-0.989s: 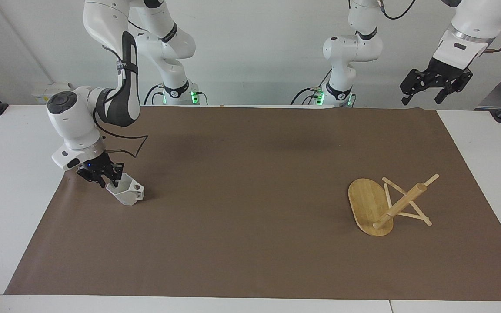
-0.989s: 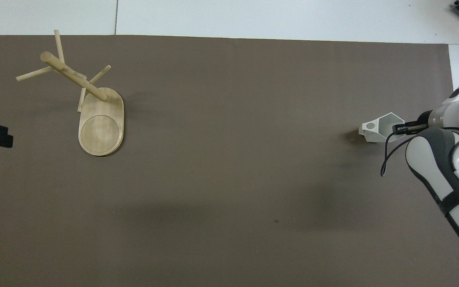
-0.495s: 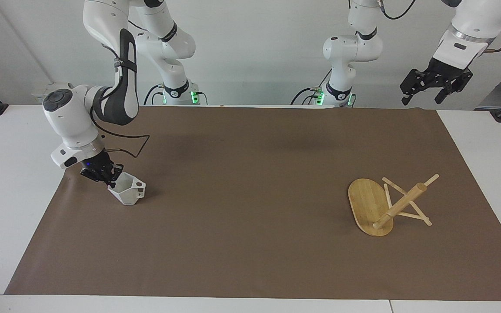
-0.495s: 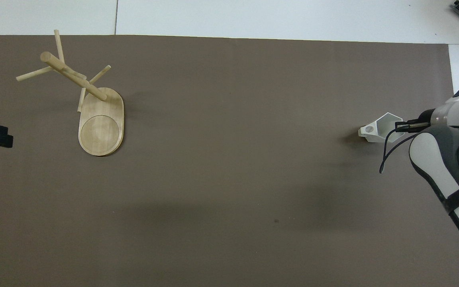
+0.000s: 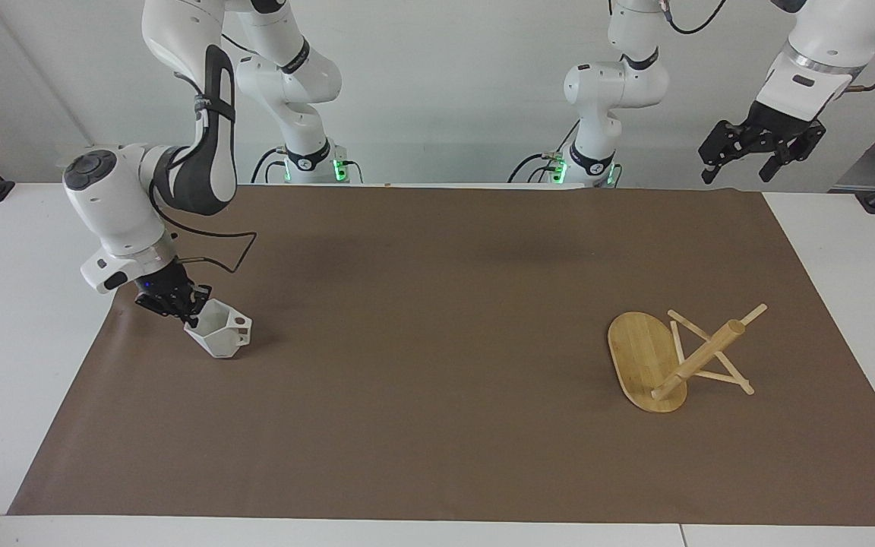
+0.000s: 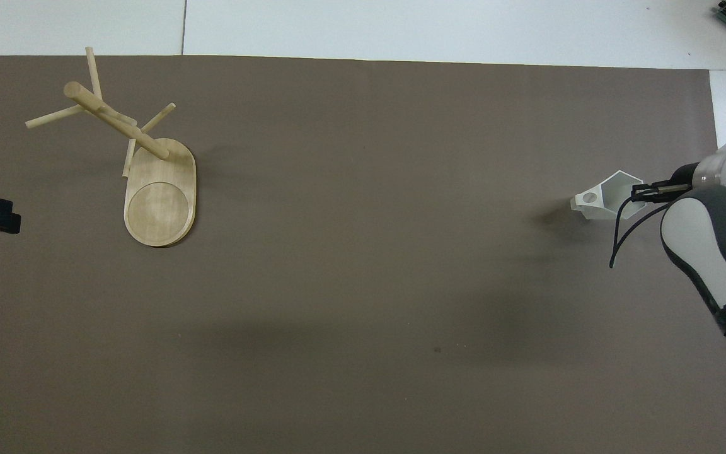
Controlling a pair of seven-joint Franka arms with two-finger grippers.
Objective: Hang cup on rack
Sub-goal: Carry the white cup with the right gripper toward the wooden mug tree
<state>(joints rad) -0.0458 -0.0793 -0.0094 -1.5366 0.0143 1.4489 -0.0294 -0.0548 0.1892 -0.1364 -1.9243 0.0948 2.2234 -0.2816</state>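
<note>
We grip the cup (image 5: 219, 335) rim in our right pincer (image 5: 193, 308), tilted | left pincer (image 5: 758, 150) waits, fingers spread | rack (image 5: 679, 355) stands well apart on bench (image 5: 437, 425)

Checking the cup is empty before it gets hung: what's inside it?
The cup, tilted in the right tool, shows only bare white walls inside. Its bottom is hidden by the rim and the tool.

Bare mat (image 5: 437, 342) lies between cup (image 5: 219, 334) and rack (image 5: 673, 357).
</note>
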